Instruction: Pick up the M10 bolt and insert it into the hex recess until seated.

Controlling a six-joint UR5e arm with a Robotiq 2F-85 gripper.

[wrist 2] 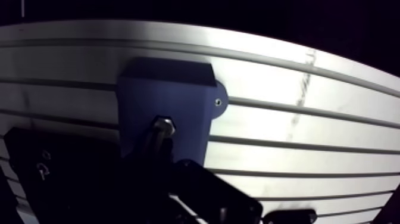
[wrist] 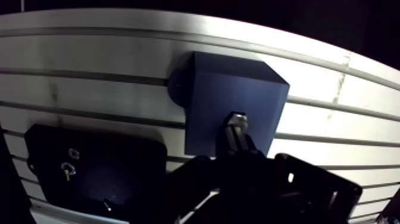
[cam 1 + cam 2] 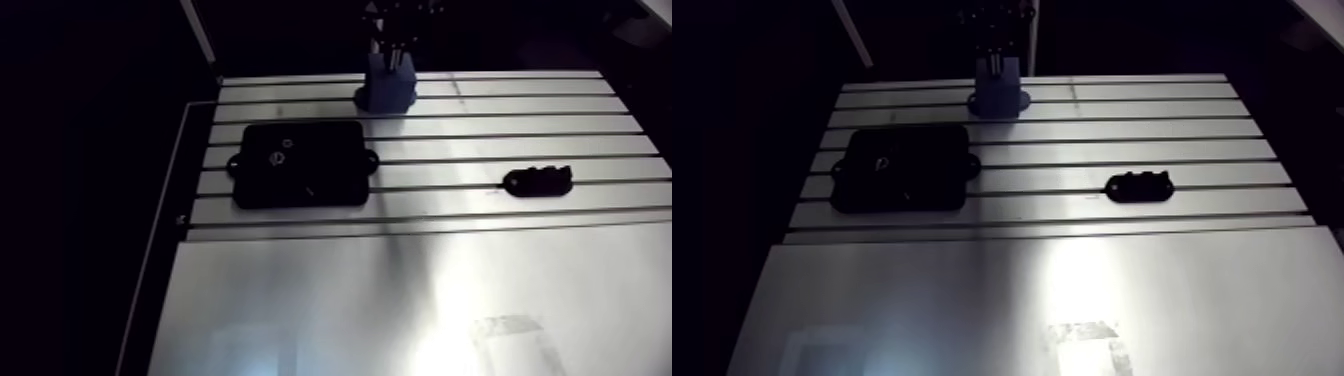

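1. Three things sit on the bench (image 3: 400, 280): at left, a flat black plate (image 3: 300, 163).
2. Farther back, mid-bench, stands a blue block (image 3: 388, 88); the claw (image 2: 235, 148) pinches the M10 bolt (image 2: 237, 119), its bright end over the block's face.
3. Rightward lies a small black part (image 3: 538, 181).

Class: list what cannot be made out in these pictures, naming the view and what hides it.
- Hex recess in the dark blue plastic block: wrist view, perhaps behind the silver hex-headed bolt; arm view, too small.
- Bolt shank: wrist view, lost in shadow.
- Small black holder: arm view, too dark for detail.
- Flat black plate: wrist view, partly cut off by the edge.
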